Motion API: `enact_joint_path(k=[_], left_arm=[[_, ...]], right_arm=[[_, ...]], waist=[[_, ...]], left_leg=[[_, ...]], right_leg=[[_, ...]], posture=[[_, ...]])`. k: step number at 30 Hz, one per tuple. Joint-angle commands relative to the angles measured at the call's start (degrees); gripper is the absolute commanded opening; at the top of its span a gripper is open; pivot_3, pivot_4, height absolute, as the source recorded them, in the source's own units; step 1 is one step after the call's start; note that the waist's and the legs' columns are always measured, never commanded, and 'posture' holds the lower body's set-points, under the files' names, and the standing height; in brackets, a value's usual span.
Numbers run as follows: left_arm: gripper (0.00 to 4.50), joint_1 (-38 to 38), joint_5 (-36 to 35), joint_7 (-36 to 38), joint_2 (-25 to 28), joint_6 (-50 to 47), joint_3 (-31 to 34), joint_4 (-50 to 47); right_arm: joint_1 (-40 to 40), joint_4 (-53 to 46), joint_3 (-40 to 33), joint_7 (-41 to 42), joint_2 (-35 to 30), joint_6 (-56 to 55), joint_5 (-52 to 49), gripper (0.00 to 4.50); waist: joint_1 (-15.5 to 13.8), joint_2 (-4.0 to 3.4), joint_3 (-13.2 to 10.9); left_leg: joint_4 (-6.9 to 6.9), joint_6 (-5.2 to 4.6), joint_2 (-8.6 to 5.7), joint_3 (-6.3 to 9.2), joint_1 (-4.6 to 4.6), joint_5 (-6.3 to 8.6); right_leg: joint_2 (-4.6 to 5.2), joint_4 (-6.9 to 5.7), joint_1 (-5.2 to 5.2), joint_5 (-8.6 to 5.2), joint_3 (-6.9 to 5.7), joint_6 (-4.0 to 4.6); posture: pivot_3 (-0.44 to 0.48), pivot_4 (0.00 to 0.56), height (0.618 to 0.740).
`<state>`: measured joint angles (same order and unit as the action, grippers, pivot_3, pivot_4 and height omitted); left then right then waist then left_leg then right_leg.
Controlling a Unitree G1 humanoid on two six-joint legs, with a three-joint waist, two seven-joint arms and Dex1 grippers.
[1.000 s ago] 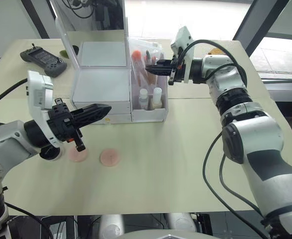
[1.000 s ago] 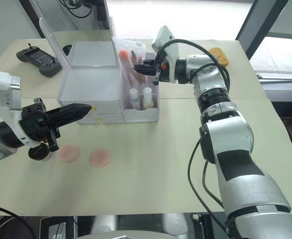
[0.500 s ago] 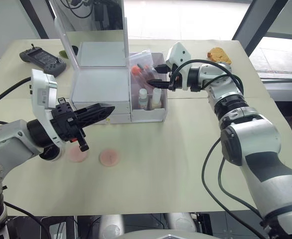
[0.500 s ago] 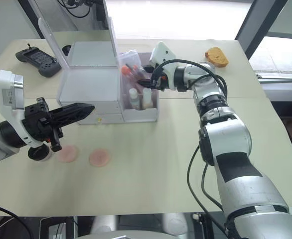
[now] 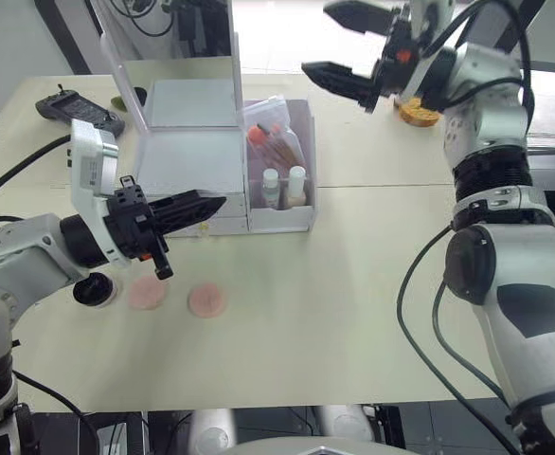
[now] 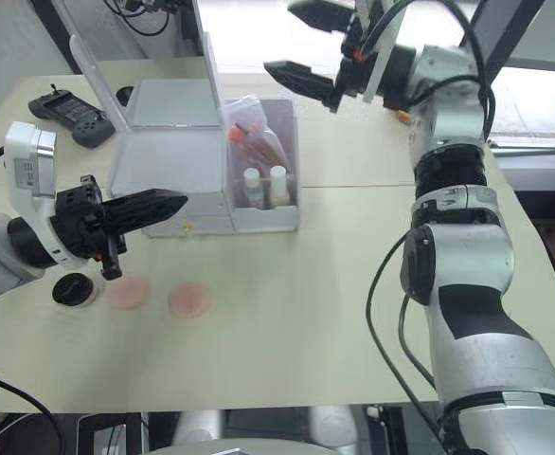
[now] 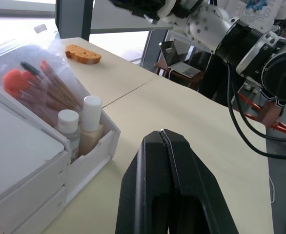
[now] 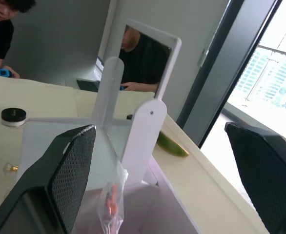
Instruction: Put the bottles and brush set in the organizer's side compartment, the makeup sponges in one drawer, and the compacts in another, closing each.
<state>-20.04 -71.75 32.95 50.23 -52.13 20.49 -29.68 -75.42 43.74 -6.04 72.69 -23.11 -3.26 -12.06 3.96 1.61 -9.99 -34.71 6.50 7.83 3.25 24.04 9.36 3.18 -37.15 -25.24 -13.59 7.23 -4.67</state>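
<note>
**Left eye view: sponges lie nearest the left gripper**

Nearest the organizer's (image 5: 194,161) front, on the table (image 5: 353,284), two makeup sponges (image 5: 149,293) (image 5: 206,301) lie flat. One compact (image 5: 93,289) sits just beside them, away from the organizer. Left gripper (image 5: 197,207), fingers pressed together and empty, hovers before the drawers, above the sponges, pointing toward the side compartment (image 5: 282,216). Bottles (image 5: 272,188) (image 5: 298,186) and brush set (image 5: 273,142) stand inside it. Beyond the organizer, right gripper (image 5: 339,45) hangs high, spread wide, empty. Judgement: left arm is nearer for drawer and sponges.
</note>
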Motion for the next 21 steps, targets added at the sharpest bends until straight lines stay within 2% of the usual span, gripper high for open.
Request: enact_joint_path(k=[1,5,8,11,12,17,19,21], left_arm=[[0.0,-3.62,1.85,-1.14,-1.28,3.81,1.27,2.25],[0.0,-4.51,4.24,-0.39,-0.02,4.71,2.26,3.32],[0.0,-1.86,6.94,2.23,1.64,4.86,1.88,1.99],[0.0,-1.1,7.36,1.92,1.56,4.97,2.47,1.73],[0.0,-0.75,7.65,1.76,1.49,5.06,2.54,1.51],[0.0,1.34,10.1,2.44,1.53,5.23,1.39,-0.18],[0.0,1.08,10.63,2.46,1.41,5.32,1.19,0.03],[0.0,0.86,10.96,2.76,1.45,5.28,1.07,0.12]], right_arm=[[5.71,-12.62,5.57,-1.05,-0.19,3.0,2.26,3.59],[8.4,-15.42,10.45,-1.85,-0.8,1.94,5.48,2.21],[7.01,-10.02,12.84,-3.64,0.34,-1.67,8.23,1.15],[3.74,-1.95,13.91,-6.23,1.85,-5.62,10.42,0.18],[2.2,1.81,14.29,-7.47,2.43,-7.3,11.45,0.04],[-4.38,21.47,17.54,-20.91,2.82,-13.75,20.19,0.04],[-5.93,26.14,18.71,-26.81,2.34,-14.41,23.45,0.04],[-7.11,28.11,18.54,-28.67,2.0,-14.77,24.37,0.04]], waist=[[-0.15,0.0,0.0],[-0.13,-0.01,-0.01],[0.05,-0.01,-0.01],[0.0,-0.01,-0.01],[0.0,-0.01,-0.01],[-0.16,-0.01,-0.01],[-0.32,-0.01,-0.02],[-0.25,-0.01,-0.02]], left_leg=[[-0.01,0.01,0.0,-0.01,-0.04,0.0],[-0.03,0.15,0.0,-0.01,0.02,-0.09],[0.01,0.15,0.0,-0.01,0.02,-0.09],[0.0,0.15,0.0,-0.01,0.02,-0.09],[0.0,0.15,0.0,-0.01,0.03,-0.09],[0.02,0.15,0.0,-0.01,0.04,-0.09],[0.01,0.15,0.0,0.0,0.07,-0.09],[-0.02,0.15,-0.01,-0.01,0.09,-0.09]], right_leg=[[0.0,-0.02,0.02,-0.03,0.0,-0.05],[0.01,-0.02,-0.02,-0.05,0.02,-0.09],[0.01,-0.02,-0.04,-0.03,0.02,-0.06],[0.01,-0.01,-0.04,-0.04,0.01,-0.06],[0.01,-0.01,-0.04,-0.04,0.01,-0.06],[0.02,0.01,-0.04,0.02,0.0,0.04],[0.03,0.03,-0.04,0.07,-0.01,0.13],[0.04,0.03,-0.06,0.07,0.0,0.12]], posture=[[0.0,0.15,0.705],[0.0,0.15,0.705],[0.0,0.15,0.705],[0.0,0.15,0.705],[0.0,0.15,0.705],[0.0,0.15,0.705],[0.0,0.15,0.705],[0.0,0.15,0.705]])
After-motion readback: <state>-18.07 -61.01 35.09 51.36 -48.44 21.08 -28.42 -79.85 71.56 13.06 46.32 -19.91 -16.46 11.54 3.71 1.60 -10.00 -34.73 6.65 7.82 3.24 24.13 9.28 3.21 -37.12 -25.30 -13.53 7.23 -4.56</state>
